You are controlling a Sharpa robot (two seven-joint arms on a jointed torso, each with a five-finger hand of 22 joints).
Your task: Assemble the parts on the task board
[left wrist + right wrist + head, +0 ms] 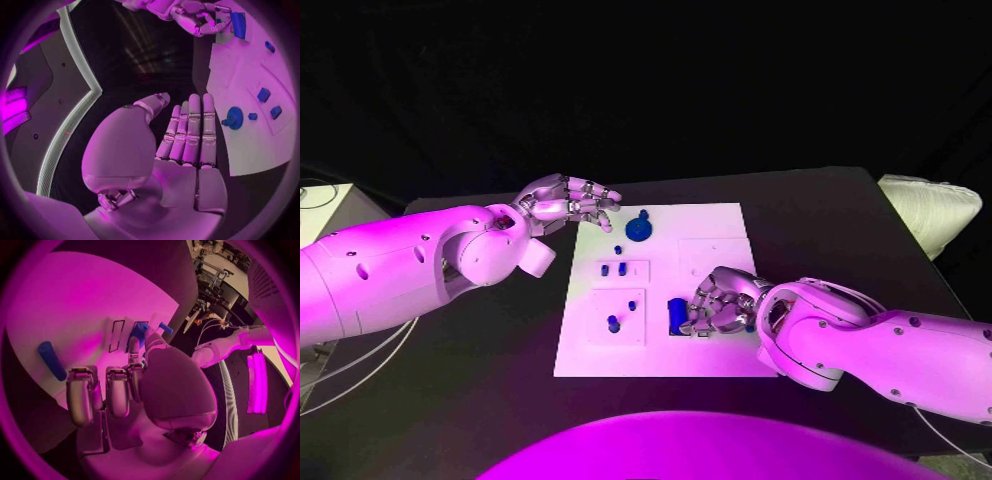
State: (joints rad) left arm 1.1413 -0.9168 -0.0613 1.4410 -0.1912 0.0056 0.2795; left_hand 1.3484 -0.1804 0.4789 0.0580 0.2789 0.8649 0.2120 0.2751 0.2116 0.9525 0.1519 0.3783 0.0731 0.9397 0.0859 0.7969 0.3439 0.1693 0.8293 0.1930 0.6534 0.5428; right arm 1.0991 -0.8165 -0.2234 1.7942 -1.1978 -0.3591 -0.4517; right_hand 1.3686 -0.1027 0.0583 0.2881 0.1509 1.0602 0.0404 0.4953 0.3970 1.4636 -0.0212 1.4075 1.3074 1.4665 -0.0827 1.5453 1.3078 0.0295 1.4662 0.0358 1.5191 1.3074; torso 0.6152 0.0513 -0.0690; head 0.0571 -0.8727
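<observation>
Part seating under way at the task board [711, 225] near edge.
Right hand [715, 304] fingers curl beside a tall blue part [676, 316] at its slot; left hand [568, 203] hovers open-fingered beside the round part [639, 227]. Next: press down squarely.

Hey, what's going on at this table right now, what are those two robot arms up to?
A two-armed robot is assembling small blue parts on a white task board. Its right hand is at the board's near edge, fingers curled beside a tall blue part; whether it actually grips it is hard to tell. The left hand hovers open at the board's far left corner, holding nothing, close to a round blue part. A few smaller blue parts lie on the board's left half.
</observation>
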